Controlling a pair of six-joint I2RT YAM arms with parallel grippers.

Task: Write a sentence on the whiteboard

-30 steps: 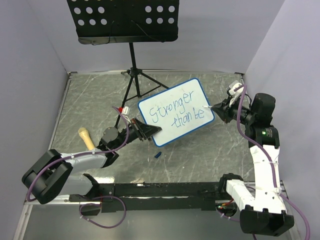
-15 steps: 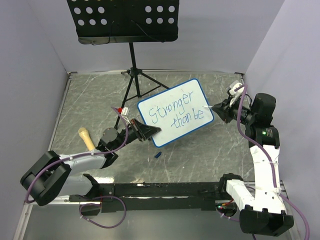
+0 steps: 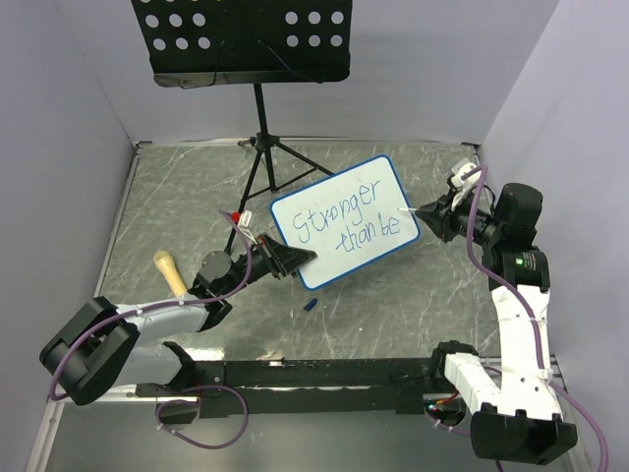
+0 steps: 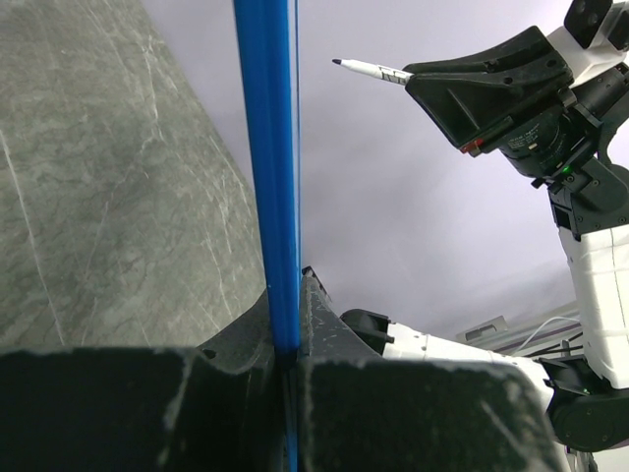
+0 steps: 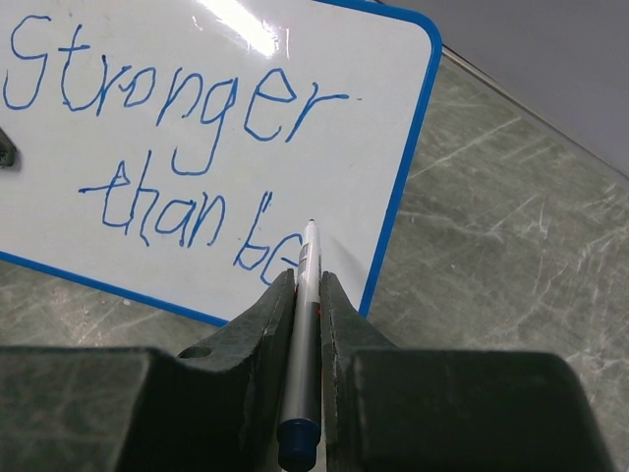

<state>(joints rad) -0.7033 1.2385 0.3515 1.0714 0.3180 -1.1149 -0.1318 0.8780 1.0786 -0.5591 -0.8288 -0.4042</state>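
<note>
The whiteboard [image 3: 344, 221] is a small white rectangle with a glossy face and a smooth blue frame with rounded corners. It hangs slanted over the middle of the desk [image 3: 413, 295], its right end toward the far edge. Whether its lower edge rests on the desk cannot be told. The sentence [image 5: 187, 108] runs in thin blue handwriting on two sloping lines, "Stronger" above "than be". In the right wrist view the last letter sits partly behind a finger.

The left claw [image 3: 298, 259] is clamped narrow on the frame at the board's near left edge; its wrist view shows the blue edge pinched between dark, rough-looking pads. The right claw [image 5: 307, 290] is closed on a slim white marker [image 5: 311, 246] with a blue rear end and a dark tip. The tip points at the board's right end beside the last word. Seen edge-on from the left wrist, a narrow gap separates the tip from the face.

The desk is grey and stone-veined, walled by pale panels on three sides. A black perforated music stand [image 3: 241, 39] on a tripod stands at the far edge, its legs just behind the board. A small blue piece [image 3: 310, 305] lies near the board's near corner, and a tan handle [image 3: 169, 271] lies toward the left edge. Open grey surface shows between the board and the right wall.
</note>
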